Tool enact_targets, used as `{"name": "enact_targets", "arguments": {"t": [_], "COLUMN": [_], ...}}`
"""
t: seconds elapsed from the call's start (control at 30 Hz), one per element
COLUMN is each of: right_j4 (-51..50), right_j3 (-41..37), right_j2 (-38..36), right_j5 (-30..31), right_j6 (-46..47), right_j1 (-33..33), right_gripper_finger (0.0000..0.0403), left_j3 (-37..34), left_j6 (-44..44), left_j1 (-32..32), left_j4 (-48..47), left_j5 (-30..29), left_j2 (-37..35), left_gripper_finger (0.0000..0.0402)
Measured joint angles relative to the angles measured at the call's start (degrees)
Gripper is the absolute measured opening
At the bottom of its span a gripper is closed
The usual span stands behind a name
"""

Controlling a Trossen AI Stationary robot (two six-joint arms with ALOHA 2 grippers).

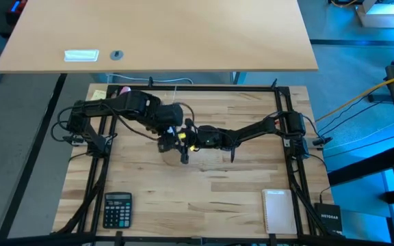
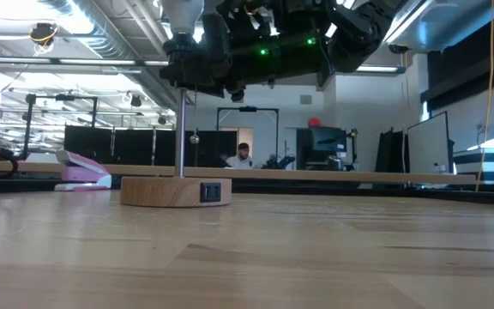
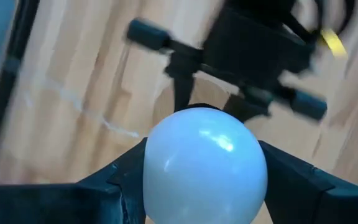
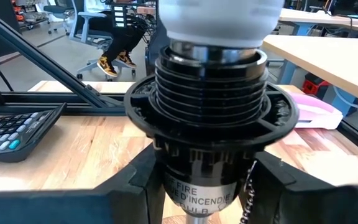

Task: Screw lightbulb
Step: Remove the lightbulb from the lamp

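Mid-screw here: the bulb (image 3: 205, 165) sits on top of the socket (image 4: 207, 124). Left gripper (image 3: 204, 180) pinches the bulb's sides from above, right gripper (image 4: 207, 186) clamps the socket just below it. Next up, I reckon: left twists, right holds.

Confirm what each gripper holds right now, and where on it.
Left gripper clasps the lightbulb by its white globe. Right gripper clamps the black socket around its lower body, under the ribbed collar.

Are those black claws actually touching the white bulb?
Touching. In the left wrist view, the left gripper has a dark finger pressed against each side of the lightbulb, with no gap visible on either side.
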Motion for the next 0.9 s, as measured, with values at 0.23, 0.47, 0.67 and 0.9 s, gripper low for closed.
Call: {"name": "enact_targets", "arguments": {"t": [0.23,0.47,0.67,0.9], "right_j4": [-0.1,-0.9,-0.9,-0.9], "right_j3": [-0.2,-0.1,0.0,0.0], "right_j2": [-0.1,0.0,0.0,0.0], "right_j5": [0.9,1.3,1.2,1.2], "right_j6": [-0.1,-0.2,-0.1,-0.1], "right_j1": [0.1,0.1,0.0,0.0], "right_gripper_finger": [0.0151,0.0151,0.0151,0.0151], "left_j3": [0.0,1.3,1.5,1.5], "left_j6": [-31.6,-36.7,-33.6,-30.1], "left_j1": [0.7,1.1,1.0,0.9], "left_j4": [1.0,-0.5,0.1,-0.5], "left_j5": [-0.2,-0.4,-1.4,-8.3], "left_j2": [-0.1,-1.0,-3.5,-9.3], "left_gripper_finger": [0.0225,0.0224,0.0223,0.0225]}}
